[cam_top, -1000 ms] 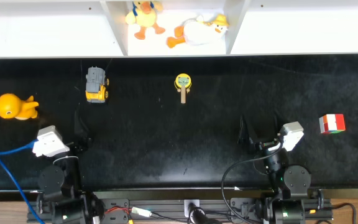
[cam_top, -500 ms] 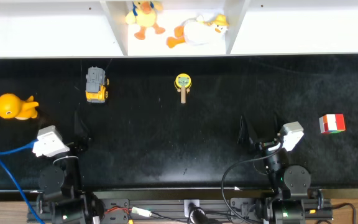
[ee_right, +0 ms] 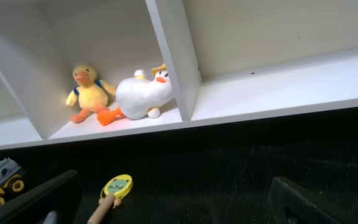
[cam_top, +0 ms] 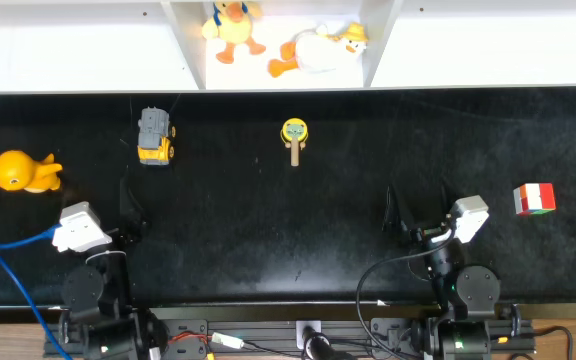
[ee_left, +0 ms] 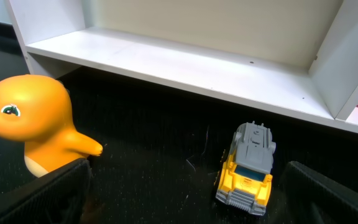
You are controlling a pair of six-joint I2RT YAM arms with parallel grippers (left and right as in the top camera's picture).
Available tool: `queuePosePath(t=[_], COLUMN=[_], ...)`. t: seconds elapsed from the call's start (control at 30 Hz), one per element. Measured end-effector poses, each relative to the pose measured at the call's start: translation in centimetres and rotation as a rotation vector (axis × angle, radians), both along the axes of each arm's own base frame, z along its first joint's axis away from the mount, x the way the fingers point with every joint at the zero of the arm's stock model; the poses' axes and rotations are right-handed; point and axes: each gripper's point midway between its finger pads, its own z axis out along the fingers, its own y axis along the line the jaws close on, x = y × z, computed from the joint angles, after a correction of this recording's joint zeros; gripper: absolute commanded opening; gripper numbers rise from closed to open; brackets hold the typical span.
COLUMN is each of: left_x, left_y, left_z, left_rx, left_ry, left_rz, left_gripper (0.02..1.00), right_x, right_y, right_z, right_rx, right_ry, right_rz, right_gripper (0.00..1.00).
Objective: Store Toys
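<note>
Top view | nothing has moved since before; left pincer [ee_left: 186, 167] spread apart, empty; right pincer [ee_right: 176, 180] likewise

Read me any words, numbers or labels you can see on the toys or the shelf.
No text can be read.
The yellow toy truck, the orange figure and the white shelf show no print.
The round yellow toy on a stick bears a green picture, too small to tell any lettering.
The coloured cube shows no legible marks.
</note>
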Motion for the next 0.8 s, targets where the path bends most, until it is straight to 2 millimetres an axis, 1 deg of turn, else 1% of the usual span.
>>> queuePosePath(t=[0.63,0.7,0.8], left_x=[0.0,0.0,0.0], left_y=[0.0,0.2,0.4], left_z=[0.0,0.3,1.7], left_rx=[0.000,0.004,0.019], left_ry=[-0.001,-0.012,-0.065], left_rz=[0.000,0.011,0.022], left_gripper=[0.998,0.998,0.998], right_x=[0.0,0.0,0.0], right_y=[0.0,0.0,0.0], right_z=[0.0,0.0,0.0], right_rx=[0.000,0.000,0.000], right_ry=[0.000,0.000,0.000], right_rz=[0.000,0.000,0.000], right_gripper=[0.996,0.996,0.996])
